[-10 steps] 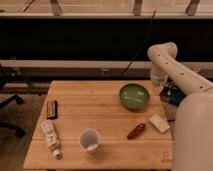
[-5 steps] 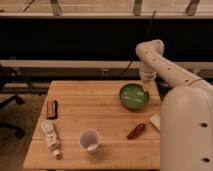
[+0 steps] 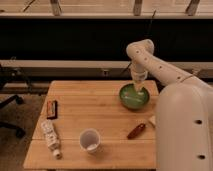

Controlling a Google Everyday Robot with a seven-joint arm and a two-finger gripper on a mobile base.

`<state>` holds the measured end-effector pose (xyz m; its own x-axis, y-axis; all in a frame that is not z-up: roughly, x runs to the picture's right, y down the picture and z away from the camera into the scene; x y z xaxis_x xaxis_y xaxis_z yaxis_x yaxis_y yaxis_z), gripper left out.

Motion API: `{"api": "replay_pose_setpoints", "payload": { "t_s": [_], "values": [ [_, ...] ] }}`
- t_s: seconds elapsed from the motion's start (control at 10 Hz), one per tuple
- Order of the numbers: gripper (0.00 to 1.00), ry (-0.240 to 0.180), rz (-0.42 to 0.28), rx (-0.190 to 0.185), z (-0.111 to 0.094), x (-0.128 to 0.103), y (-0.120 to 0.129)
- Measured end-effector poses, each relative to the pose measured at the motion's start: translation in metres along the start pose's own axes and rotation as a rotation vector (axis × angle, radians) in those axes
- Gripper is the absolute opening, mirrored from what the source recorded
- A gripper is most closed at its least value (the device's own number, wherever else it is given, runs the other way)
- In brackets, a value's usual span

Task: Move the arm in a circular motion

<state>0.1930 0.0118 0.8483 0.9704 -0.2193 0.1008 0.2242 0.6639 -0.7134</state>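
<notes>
Nearest on the right, the arm (image 3: 182,125) bulks over the right edge of the table (image 3: 100,112) as one thick cream-white segment. A small pale item (image 3: 151,120) sits just beside it, and a shift of that segment could nudge it off the edge. Along the near side stand an upright white cup (image 3: 90,140) and a white bottle (image 3: 50,136) lying on its side at the left. Both look light, so a low, wide circle would likely tip or roll them. A reddish-brown item (image 3: 136,131) lies between the cup and the green bowl (image 3: 134,97). Farther back the arm bends down from its high joint, and the gripper (image 3: 138,90) hangs over the bowl's far rim, perhaps dipping inside, perhaps well above it — whether it is parted or closed cannot be told. If it is low, a sideways sweep at this height could catch the rim and drag the bowl towards the far edge. A dark bar (image 3: 51,108) lies well apart at the left. The best free room seems to be higher up, above the middle of the table; beyond the far edge the wall ledge (image 3: 75,65) limits the elbow.
</notes>
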Motion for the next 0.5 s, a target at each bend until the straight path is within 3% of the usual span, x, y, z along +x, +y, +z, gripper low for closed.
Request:
{"api": "replay_pose_setpoints", "payload": {
  "t_s": [0.5],
  "values": [
    [0.0, -0.034, -0.132, 0.024, -0.01, -0.052, 0.006]
  ]
}}
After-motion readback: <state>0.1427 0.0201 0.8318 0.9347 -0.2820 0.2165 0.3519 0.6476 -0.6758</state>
